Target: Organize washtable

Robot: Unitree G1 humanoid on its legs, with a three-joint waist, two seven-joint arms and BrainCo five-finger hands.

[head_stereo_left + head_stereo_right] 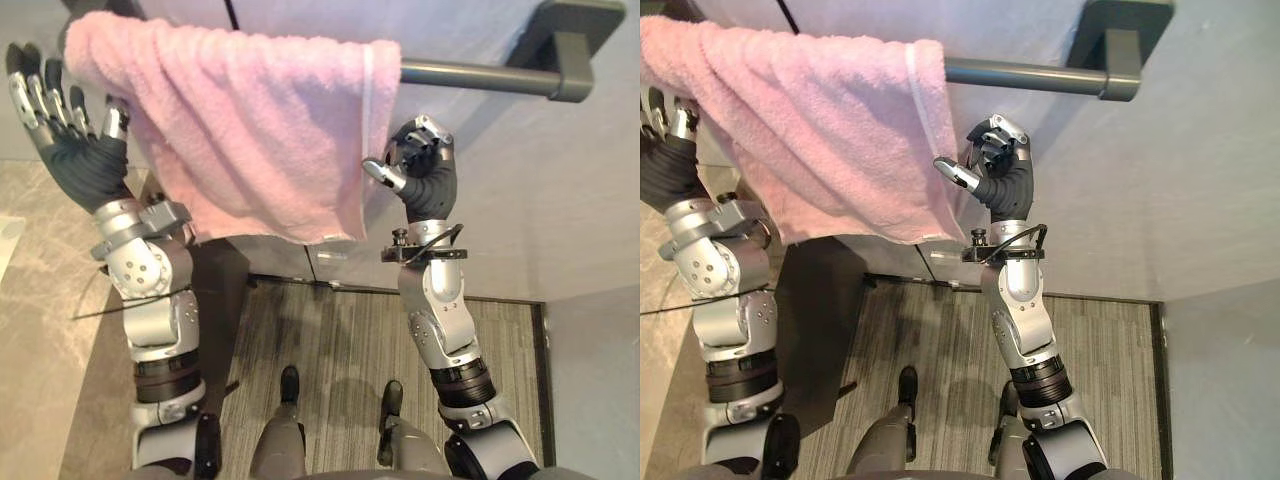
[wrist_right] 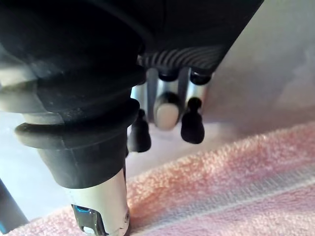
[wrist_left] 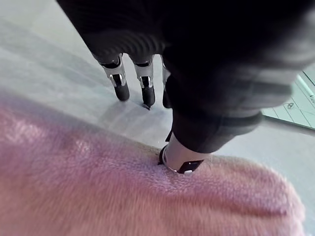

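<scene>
One pink towel [image 1: 250, 130] already hung over the grey bar [image 1: 470, 78], bunched and slanting. Left hand [image 1: 78, 158] was spread at its left end, thumb touching the cloth; right hand [image 1: 425, 178] was open and empty by the right edge. Probably only straightening was left.

Towel [image 1: 250, 120]: draped over rail [image 1: 470, 78], toward its left end. Left hand [image 1: 75, 150] at towel's left edge; right hand [image 1: 425, 178] at its right edge.
</scene>
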